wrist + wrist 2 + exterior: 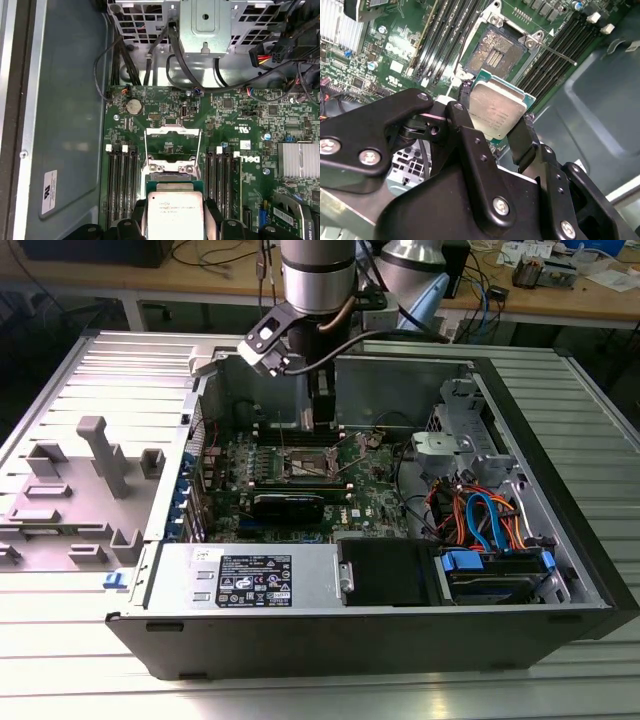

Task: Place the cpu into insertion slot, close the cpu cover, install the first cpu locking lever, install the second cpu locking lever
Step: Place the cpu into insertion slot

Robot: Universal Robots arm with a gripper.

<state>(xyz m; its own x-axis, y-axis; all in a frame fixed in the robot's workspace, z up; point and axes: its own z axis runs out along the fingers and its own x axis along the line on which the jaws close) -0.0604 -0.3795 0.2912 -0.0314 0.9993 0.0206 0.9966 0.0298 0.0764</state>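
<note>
The cpu (496, 106), a small square chip with a dull grey top and green edge, sits between the black fingers (522, 138) of my gripper (495, 119), which is shut on it. It hangs a short way above the green board, just off the insertion slot (495, 49), whose contact field lies bare. In the first wrist view the cpu (174, 216) covers part of the insertion slot (169, 170). The cpu cover (172, 131) stands flipped open beyond it. A thin locking lever (554, 53) sticks out beside the socket. In the exterior view my gripper (322, 420) hovers over the insertion slot (300, 466).
Long black memory slots (447, 35) flank the socket on both sides. A finned heatsink (299, 159) sits on the board. Cables (480, 520) and a drive cage (470, 435) fill the case at the exterior view's right; the power supply (250, 578) runs along the front.
</note>
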